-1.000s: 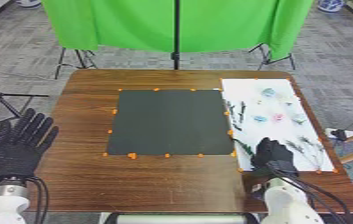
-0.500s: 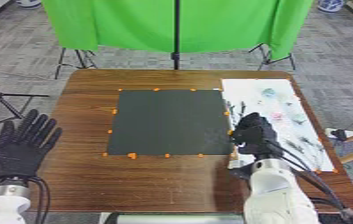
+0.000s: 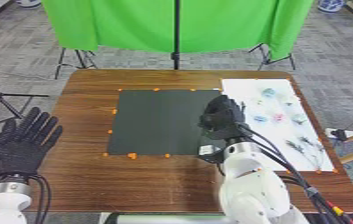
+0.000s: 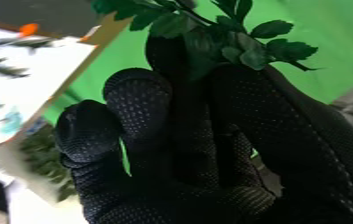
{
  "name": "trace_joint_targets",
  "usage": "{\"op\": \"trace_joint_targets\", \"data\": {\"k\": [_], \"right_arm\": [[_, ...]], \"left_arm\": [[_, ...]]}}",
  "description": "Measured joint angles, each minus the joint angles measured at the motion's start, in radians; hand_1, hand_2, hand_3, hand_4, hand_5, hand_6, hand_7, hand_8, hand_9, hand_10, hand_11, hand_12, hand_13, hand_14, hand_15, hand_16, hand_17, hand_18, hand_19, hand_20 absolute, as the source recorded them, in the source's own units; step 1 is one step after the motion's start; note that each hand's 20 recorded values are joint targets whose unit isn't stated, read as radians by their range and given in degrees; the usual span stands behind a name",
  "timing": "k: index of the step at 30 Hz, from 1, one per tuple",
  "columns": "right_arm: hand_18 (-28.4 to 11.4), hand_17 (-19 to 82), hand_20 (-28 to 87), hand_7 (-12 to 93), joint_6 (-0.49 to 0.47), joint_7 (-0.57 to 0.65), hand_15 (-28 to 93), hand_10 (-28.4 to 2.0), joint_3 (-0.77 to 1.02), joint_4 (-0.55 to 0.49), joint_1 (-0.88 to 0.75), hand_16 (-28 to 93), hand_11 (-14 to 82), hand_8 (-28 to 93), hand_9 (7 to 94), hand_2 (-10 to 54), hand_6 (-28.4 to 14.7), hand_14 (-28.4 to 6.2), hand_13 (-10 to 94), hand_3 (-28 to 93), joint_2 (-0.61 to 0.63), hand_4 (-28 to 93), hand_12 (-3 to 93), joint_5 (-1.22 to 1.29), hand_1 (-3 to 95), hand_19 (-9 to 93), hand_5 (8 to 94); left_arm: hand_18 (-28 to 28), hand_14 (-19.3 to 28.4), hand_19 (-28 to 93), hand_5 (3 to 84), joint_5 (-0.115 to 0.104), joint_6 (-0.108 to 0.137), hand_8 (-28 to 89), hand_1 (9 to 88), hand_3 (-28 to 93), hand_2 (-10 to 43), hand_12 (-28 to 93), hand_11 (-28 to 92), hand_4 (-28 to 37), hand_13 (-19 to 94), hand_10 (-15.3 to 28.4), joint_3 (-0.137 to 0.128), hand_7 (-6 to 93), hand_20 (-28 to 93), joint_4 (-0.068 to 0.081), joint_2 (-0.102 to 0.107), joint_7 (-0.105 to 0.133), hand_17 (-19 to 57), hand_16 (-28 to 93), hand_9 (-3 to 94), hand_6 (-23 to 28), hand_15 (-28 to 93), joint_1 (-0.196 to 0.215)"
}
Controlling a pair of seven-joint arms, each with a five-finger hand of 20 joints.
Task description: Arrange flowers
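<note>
Where the green cloth [image 3: 128, 25] hangs beyond the far edge, the head view gives the whole layout of the brown wooden tabletop [image 3: 146, 185]. A dark rectangular mat [image 3: 159, 120] lies in its middle, and a narrower white sheet [image 3: 245, 90] lies to the right of that, running along the tabletop's right side.

Both white arms come in from the near edge. The right robot hand [image 3: 224, 120] is over the right border of the dark mat, its knuckles bent, with the white sheet just beside it. The left robot hand [image 3: 21, 155] is at the left edge of the tabletop, its fingers straight and spread, holding nothing.

From close up, the right wrist view shows what the head view leaves lost against the black glove: a leafy green sprig [image 4: 172, 25] pinched at the fingertips of the right robot hand [image 4: 155, 195], its leaves standing out past them. Behind the glove, the same view catches part of the white sheet at a slant.

On that sheet, the head view shows thin dark sprigs [image 3: 310, 145] toward the near end, then small blue flowers [image 3: 268, 92] and a pink flower [image 3: 278, 117]. Smallest of all, orange bits [image 3: 132, 156] dot the borders of mat and sheet.
</note>
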Motion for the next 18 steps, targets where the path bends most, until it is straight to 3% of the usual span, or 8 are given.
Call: {"op": "trace_joint_targets", "data": {"k": [10,18], "right_arm": [[-28.4,46,40,39,-0.02,-0.093,53,-9.9,-0.092,0.166,0.193,54,17.5,22,92.3,-9.5,-1.3,-6.7,81,81,-0.113,-21,52.4,-0.042,58.0,92,81.9],[-28.4,46,40,39,-0.036,-0.163,54,-10.1,-0.148,0.319,0.29,54,17.9,22,91.6,-9.5,-1.7,-6.7,80,80,-0.208,-21,52.6,-0.146,59.3,92,81.5]], "left_arm": [[15.7,15.9,37,46.7,0.0,-0.002,-9,25.7,74,14.4,13,20,-28.3,30,14.5,0.018,13.6,13,0.002,0.01,0.0,-5.2,-6,41.0,7.2,38,-0.008],[15.8,16.4,37,46.9,-0.003,-0.009,-9,25.8,73,14.4,13,20,-28.3,30,14.9,0.041,13.5,13,0.012,0.024,0.008,-5.3,-6,41.3,7.2,38,-0.034]]}}
